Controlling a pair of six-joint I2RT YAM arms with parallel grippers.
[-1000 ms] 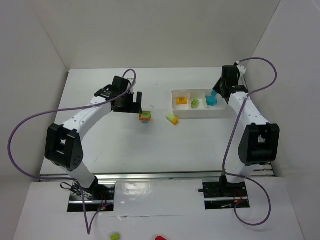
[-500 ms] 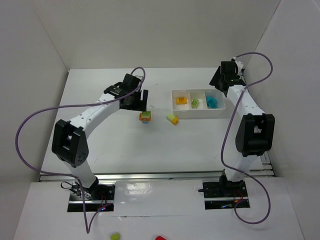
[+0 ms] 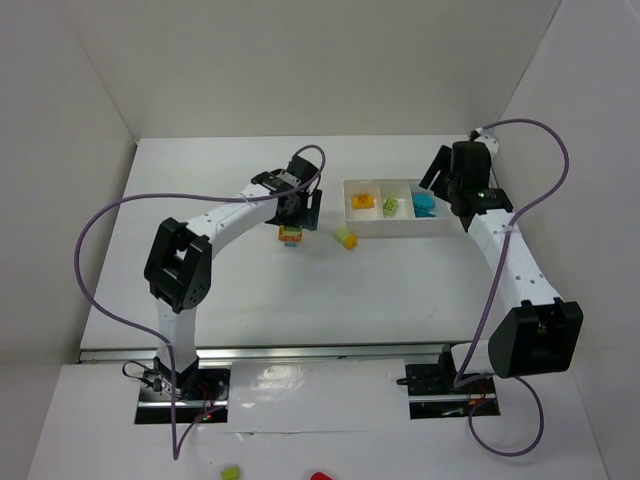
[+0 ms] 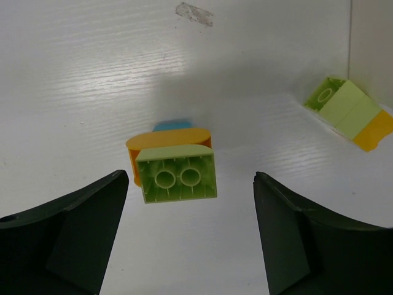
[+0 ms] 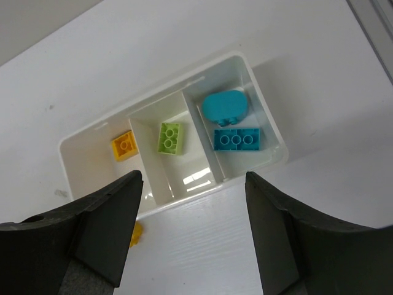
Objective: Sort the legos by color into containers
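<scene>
Starting at the unsorted legos, I read two on the tabletop [image 3: 250, 290]. One is a stacked lego [image 4: 178, 175], lime green on top of orange with a sliver of blue showing behind it. The other is a two-colour lego [image 4: 350, 114], lime green at one end and yellow at the other, tipped so that its hollow underside shows. It lies just beside the near left corner of the tray [image 5: 258, 167]; I cannot tell whether it touches the wall. The two legos are near each other but apart. The tray sits toward the far right of the tabletop and has three compartments in a row. The left compartment holds one orange lego [image 5: 124, 146], and the middle one holds one green lego [image 5: 170, 137]. The right one holds a rounded cyan lego [image 5: 224, 106] and a flat cyan lego [image 5: 236, 139], just beside each other. The left tool [image 3: 308, 212] is aimed at the stacked lego, its fingers spread wide to either side, clear of it and holding nothing. The right tool [image 5: 191, 184] hovers high above the tray's right end, fingers spread and empty. The left arm [image 3: 225, 215] reaches across from the left; the right arm [image 3: 510, 255] runs up the right side of the tabletop.
</scene>
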